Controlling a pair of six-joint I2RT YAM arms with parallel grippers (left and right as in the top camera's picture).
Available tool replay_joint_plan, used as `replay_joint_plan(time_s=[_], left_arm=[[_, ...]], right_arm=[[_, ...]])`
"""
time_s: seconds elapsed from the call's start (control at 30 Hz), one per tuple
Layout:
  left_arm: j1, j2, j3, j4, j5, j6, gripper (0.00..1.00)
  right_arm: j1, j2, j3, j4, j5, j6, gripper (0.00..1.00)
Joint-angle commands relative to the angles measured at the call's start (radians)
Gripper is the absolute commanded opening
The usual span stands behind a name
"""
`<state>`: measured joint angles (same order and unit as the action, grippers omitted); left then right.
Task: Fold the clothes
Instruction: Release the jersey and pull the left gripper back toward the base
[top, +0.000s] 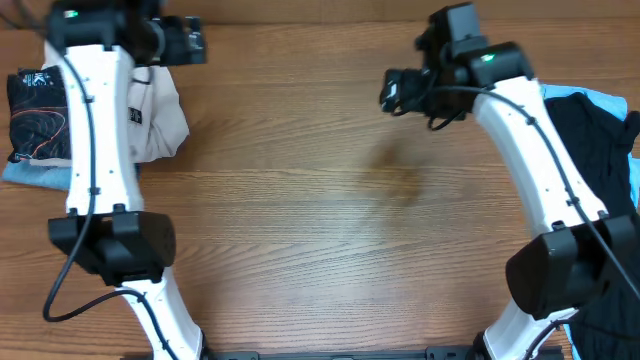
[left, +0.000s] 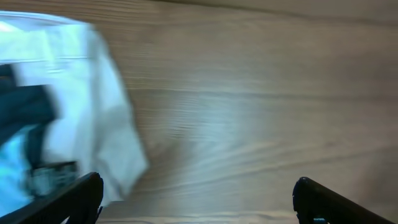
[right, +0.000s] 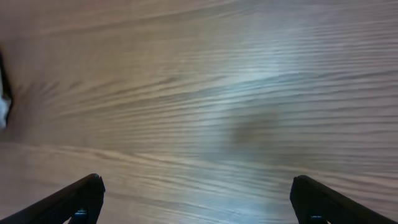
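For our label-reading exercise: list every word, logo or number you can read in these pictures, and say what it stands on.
No text can be read.
On the black shirt: white logo marks, too small to read.
On the pale garment: a dark tag, blurred in both views.

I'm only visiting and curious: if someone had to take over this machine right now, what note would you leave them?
Left gripper: open, empty, at the far left of the table, by the beige cloth.
Right gripper: open, empty, over bare wood.
Shirt: black with orange lines, lying folded at the left edge on something light blue, beside the beige cloth.
Done: the shirt looks folded and set aside.
Left: a dark heap at the right edge looks unfolded. It is probably next, if it belongs to the job.
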<state>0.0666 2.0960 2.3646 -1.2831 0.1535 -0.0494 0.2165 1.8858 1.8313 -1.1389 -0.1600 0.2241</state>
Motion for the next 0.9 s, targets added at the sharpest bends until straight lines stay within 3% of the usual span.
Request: replay_joint_plan(time_s=[0.0, 0.27, 0.47, 0.63, 0.87], left_arm=[[-0.062, -0.026, 0.022, -0.078, -0.006, 0.020, 1.00], [-0.092, -0.032, 0.022, -0.402, -0.008, -0.019, 1.00], [-0.101, -0.103, -0.070, -0.407, 0.008, -0.051, 1.00], [-0.116, -0.276, -0.281, -0.407, -0.031, -0.063, 1.00], [-0.159, -0.660, -0.587, -0.229, -0.105, -0.045, 1.00]], right_arm=[[-0.058, -0.014, 0.031, -0.050, -0.006, -0.038, 1.00], [-0.080, -0.067, 0.031, -0.257, 0.006, -0.032, 1.00], [-0.077, -0.187, 0.022, -0.362, 0.029, -0.007, 1.00], [-0.060, -0.346, -0.023, -0.398, 0.090, 0.043, 1.00], [0.074, -0.687, -0.293, -0.193, 0.188, 0.065, 1.00]])
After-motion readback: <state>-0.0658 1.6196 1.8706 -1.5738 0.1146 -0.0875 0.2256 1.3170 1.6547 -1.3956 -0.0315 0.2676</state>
